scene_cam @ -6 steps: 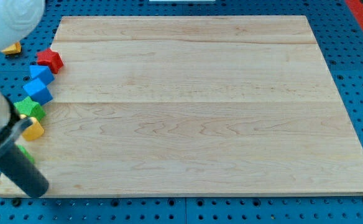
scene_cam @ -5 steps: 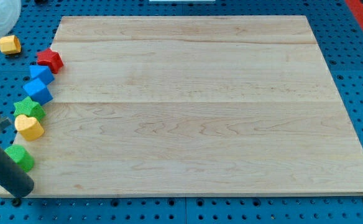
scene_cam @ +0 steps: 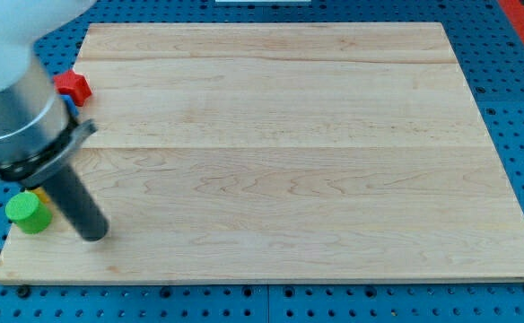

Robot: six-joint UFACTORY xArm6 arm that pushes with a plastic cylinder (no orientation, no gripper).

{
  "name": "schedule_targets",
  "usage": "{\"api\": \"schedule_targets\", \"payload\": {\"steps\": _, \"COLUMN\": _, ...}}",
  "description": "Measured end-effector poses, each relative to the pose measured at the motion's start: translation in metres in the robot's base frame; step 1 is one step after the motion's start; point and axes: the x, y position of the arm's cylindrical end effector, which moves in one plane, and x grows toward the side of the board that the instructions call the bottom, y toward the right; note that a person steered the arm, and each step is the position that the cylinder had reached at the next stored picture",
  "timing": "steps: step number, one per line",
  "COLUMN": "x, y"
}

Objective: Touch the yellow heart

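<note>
The yellow heart (scene_cam: 43,195) is almost wholly hidden behind my rod at the board's left edge; only a small yellow sliver shows. My tip (scene_cam: 93,233) rests on the board just to the right of and below that sliver. A green block (scene_cam: 28,213), cylinder-like, sits at the left edge, left of the rod. A red star block (scene_cam: 74,86) lies at the upper left. The arm's body covers the blue blocks, of which only a tiny edge (scene_cam: 69,104) shows.
The wooden board (scene_cam: 280,152) lies on a blue pegboard table (scene_cam: 513,135). The arm's large white and grey body (scene_cam: 15,99) fills the view's upper left corner and hides what lies beneath it.
The arm has swung to the right and up the view: my tip moved from the board's bottom left corner onto the board beside the yellow heart. The arm now hides the blue blocks, the green star and the far yellow block.
</note>
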Motion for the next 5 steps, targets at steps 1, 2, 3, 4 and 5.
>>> {"api": "schedule_targets", "payload": {"steps": 1, "x": -0.029, "y": 0.000}}
{"api": "schedule_targets", "payload": {"steps": 2, "x": -0.053, "y": -0.016}}
{"api": "schedule_targets", "payload": {"steps": 3, "x": -0.046, "y": -0.039}}
{"api": "schedule_targets", "payload": {"steps": 4, "x": -0.046, "y": -0.047}}
{"api": "schedule_targets", "payload": {"steps": 5, "x": -0.046, "y": -0.058}}
